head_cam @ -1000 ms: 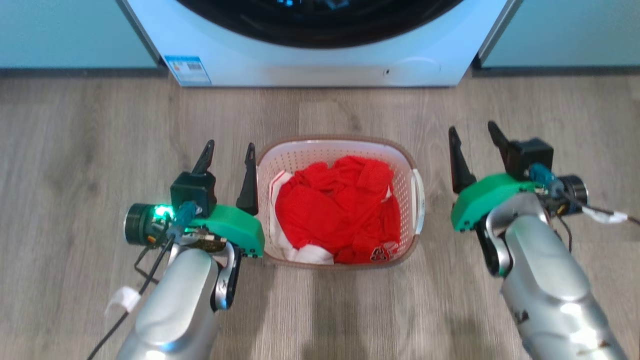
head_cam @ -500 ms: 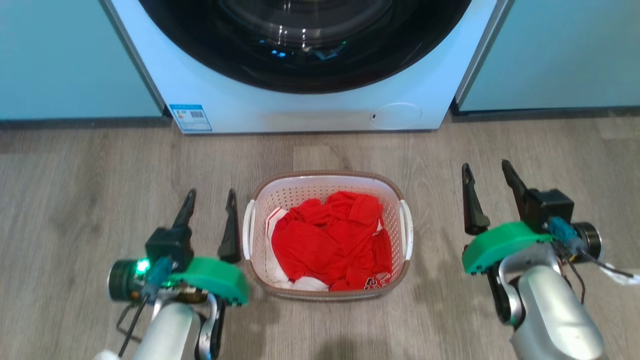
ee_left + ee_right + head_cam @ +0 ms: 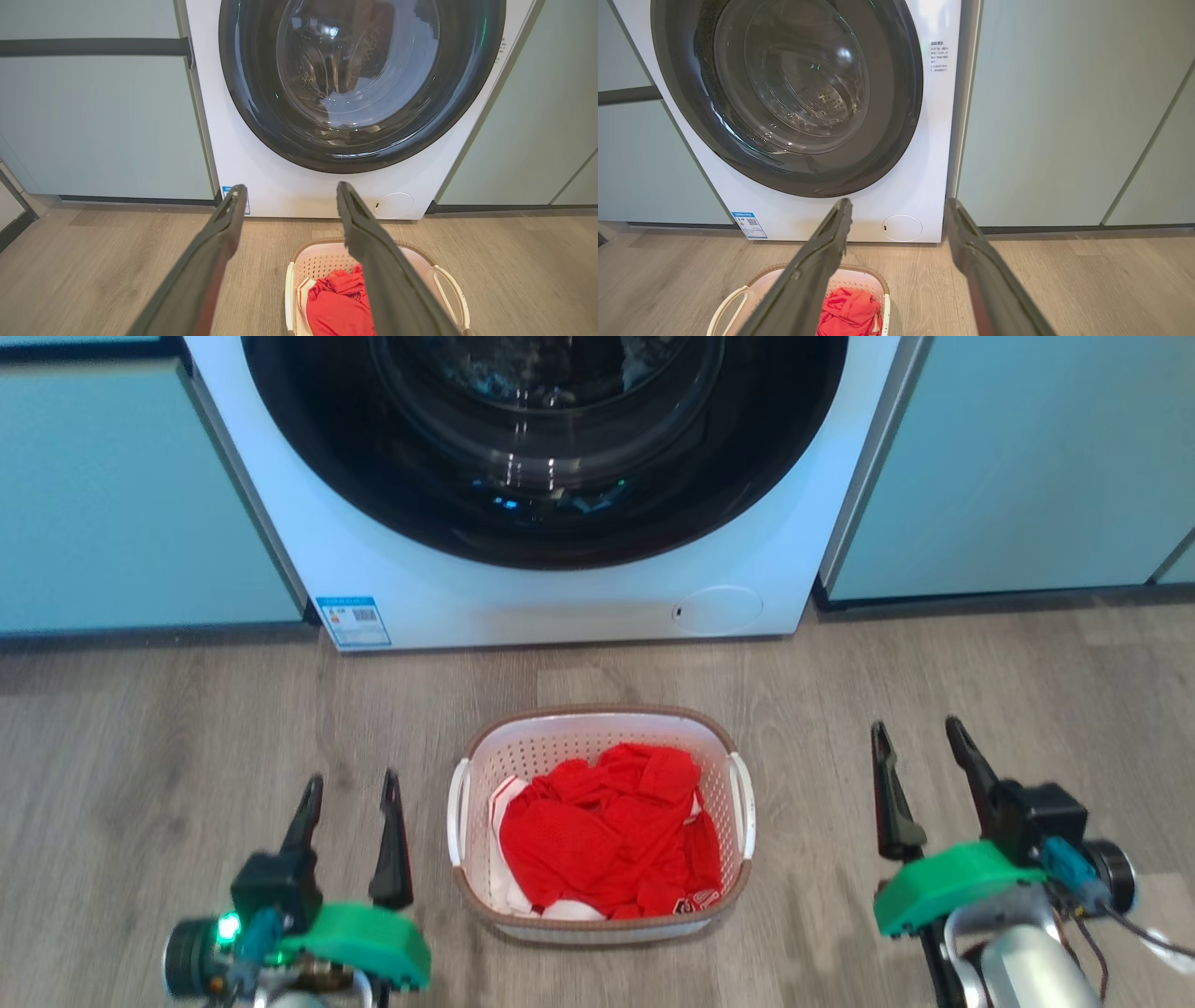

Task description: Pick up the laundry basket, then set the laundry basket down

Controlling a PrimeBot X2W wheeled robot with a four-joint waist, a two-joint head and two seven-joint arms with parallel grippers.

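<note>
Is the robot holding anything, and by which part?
Nothing. The left end effector and right end effector are open and empty, either side of the basket, which sits on the floor.

White front-loading washing machine (image 3: 560, 607) stands on grey-brown wood-plank floor (image 3: 187, 728), its dark round glass door (image 3: 546, 439) shut, a blue label (image 3: 352, 621) at its lower left corner and a round cover (image 3: 717, 609) at lower right. Pale teal cabinets flank it, left (image 3: 121, 504) and right (image 3: 1008, 476). Heap of red cloth (image 3: 607, 831) in front of the machine, some white fabric beneath.
</note>
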